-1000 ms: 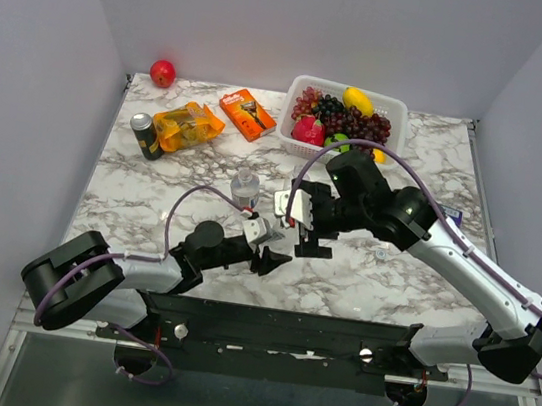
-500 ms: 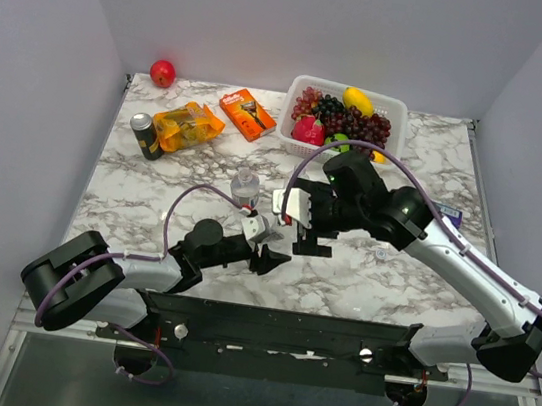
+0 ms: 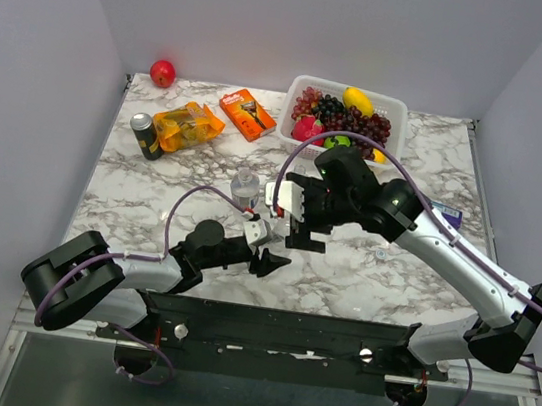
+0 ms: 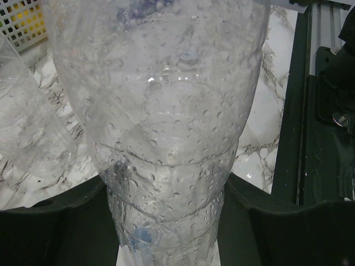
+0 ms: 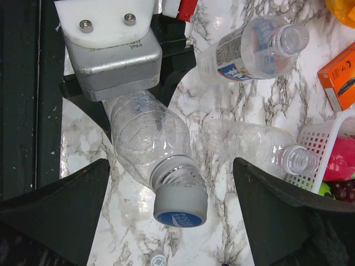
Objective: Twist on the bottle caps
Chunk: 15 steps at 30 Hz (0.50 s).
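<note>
My left gripper (image 4: 166, 235) is shut on the lower body of a clear, droplet-covered bottle (image 4: 161, 111) and holds it tilted over the table. In the right wrist view this bottle (image 5: 147, 138) carries a grey cap with a blue top (image 5: 178, 208) on its neck. My right gripper (image 5: 172, 213) is open, its fingers on either side of that cap and apart from it. A labelled bottle (image 5: 252, 47) and a bare bottle (image 5: 258, 144) have open necks. A tiny loose cap (image 5: 157, 259) lies on the marble. In the top view the right gripper (image 3: 299, 235) hangs over the left gripper (image 3: 268, 260).
A white basket (image 3: 391, 104) of fruit stands at the back. An orange box (image 3: 247, 114), an orange packet (image 3: 188, 126), a dark can (image 3: 144, 135) and a red fruit (image 3: 162, 73) are at the back left. The black rail (image 3: 280, 320) runs along the near edge.
My right gripper has moved a little to the left and towards the back, over the held bottle. The left gripper has stayed almost still.
</note>
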Each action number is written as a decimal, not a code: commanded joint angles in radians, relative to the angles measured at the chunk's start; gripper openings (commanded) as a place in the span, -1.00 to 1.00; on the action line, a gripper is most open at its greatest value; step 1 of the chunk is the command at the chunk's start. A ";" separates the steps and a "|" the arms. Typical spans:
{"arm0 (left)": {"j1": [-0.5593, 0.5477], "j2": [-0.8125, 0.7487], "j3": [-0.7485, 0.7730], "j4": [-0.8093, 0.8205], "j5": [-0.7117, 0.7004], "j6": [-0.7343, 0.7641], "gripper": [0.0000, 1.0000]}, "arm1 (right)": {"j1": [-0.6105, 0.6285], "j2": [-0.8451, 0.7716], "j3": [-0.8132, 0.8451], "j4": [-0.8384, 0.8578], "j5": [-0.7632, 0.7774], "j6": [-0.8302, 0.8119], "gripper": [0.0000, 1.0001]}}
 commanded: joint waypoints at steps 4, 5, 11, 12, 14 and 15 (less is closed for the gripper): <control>-0.004 0.003 0.015 0.022 0.006 0.010 -1.00 | 0.007 0.012 0.043 -0.002 0.002 0.023 0.99; -0.004 0.001 0.015 0.023 0.003 0.007 -1.00 | 0.008 0.010 0.048 -0.004 0.005 0.035 1.00; -0.004 0.004 0.015 0.028 -0.003 0.002 -1.00 | 0.005 -0.036 0.060 -0.010 0.027 0.068 1.00; -0.004 0.006 0.015 0.026 -0.001 0.001 -1.00 | 0.004 -0.039 0.063 -0.018 0.011 0.074 1.00; -0.002 0.007 0.015 0.026 -0.007 0.001 -1.00 | 0.005 -0.047 0.081 -0.030 0.001 0.107 1.00; -0.004 0.007 0.015 0.026 -0.009 -0.001 -1.00 | 0.004 -0.048 0.087 -0.047 -0.003 0.121 1.00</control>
